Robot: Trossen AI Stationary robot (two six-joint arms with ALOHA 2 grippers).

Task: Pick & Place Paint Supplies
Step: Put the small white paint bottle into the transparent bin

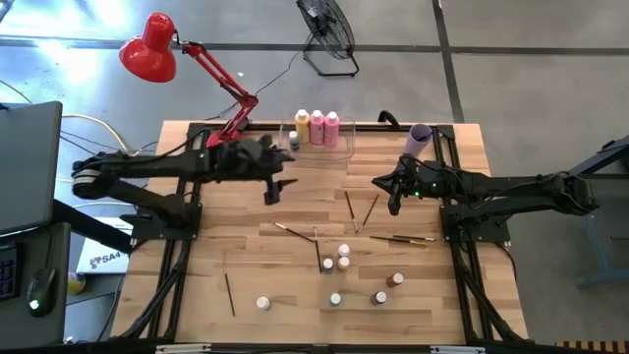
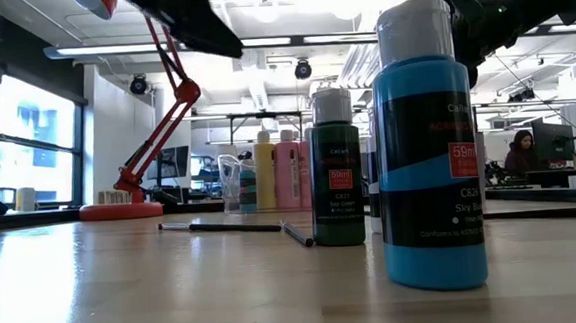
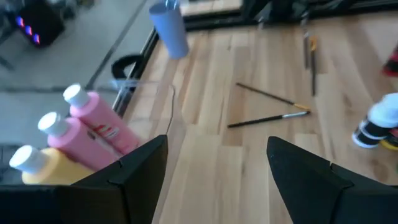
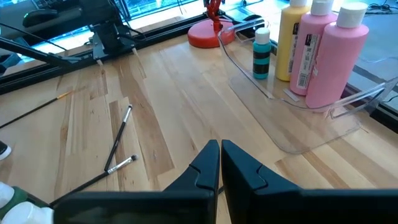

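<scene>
Three tall bottles, one yellow-orange and two pink, stand upright in the clear bin beside a small teal bottle. Several tiny white-capped bottles stand on the near half of the table; a blue one and a green one loom in the low view. Thin paintbrushes lie flat mid-table. My left gripper hovers open, left of the bin and above the wood; its wrist view shows nothing between the fingers. My right gripper hangs shut and empty, right of the brushes.
A lilac cup stands at the far right of the table. A red desk lamp reaches over the far left corner, its base near the bin. More brushes and one alone lie nearer the front.
</scene>
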